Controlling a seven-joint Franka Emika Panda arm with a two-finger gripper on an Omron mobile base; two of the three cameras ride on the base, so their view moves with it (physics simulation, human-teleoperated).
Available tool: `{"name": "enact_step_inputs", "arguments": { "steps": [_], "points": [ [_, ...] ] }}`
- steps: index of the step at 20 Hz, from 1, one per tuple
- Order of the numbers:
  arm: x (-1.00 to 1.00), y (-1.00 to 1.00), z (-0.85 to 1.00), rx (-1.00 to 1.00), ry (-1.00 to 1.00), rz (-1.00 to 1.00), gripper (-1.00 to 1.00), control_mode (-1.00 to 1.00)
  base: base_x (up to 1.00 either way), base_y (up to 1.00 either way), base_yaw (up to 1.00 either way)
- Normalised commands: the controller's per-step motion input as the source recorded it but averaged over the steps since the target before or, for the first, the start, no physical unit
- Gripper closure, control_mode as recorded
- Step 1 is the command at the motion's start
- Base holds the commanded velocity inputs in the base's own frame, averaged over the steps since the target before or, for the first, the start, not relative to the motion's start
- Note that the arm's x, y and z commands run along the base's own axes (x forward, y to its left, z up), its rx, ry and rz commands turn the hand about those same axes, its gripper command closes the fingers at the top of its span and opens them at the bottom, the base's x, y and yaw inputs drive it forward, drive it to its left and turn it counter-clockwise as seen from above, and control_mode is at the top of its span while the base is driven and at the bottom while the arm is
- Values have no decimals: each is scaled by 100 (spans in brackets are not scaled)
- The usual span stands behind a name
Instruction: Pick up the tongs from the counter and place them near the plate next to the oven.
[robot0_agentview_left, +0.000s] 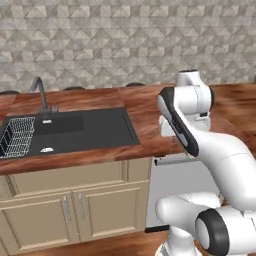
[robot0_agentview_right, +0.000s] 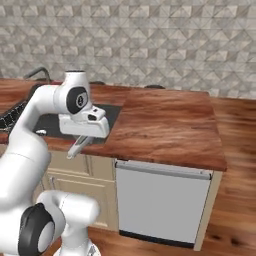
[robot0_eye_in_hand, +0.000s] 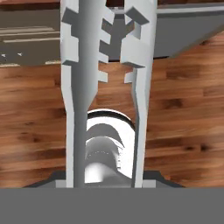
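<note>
My gripper (robot0_agentview_right: 81, 139) is shut on the tongs (robot0_agentview_right: 78, 146), which hang tilted below the white hand, off the front edge of the counter (robot0_agentview_right: 165, 125) and beside the sink. In the hand view the tongs (robot0_eye_in_hand: 78, 87) run upward as two long silver-grey arms with notched tips, held over the wooden floor and cabinet fronts. In the left base view the arm's own links hide the hand. The plate and the oven are out of view.
A black sink (robot0_agentview_left: 75, 131) with a faucet (robot0_agentview_left: 42, 95) and a wire basket (robot0_agentview_left: 15, 135) lies left of the arm. A grey dishwasher front (robot0_agentview_right: 162, 200) sits under the bare counter stretch, with beige cabinets (robot0_agentview_left: 75, 205) to its left.
</note>
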Motion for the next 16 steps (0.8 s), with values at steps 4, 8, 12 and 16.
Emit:
{"name": "enact_step_inputs", "arguments": {
  "steps": [4, 8, 12, 16],
  "points": [
    [0, 0, 0, 0, 0, 0, 100, 100, -47, 0, 42],
    [0, 0, 0, 0, 0, 0, 100, 100, -3, 0, 88],
    [0, 0, 0, 0, 0, 0, 100, 100, 0, 0, 95],
    [0, 0, 0, 0, 0, 0, 100, 100, 0, 0, 94]
  ]
}}
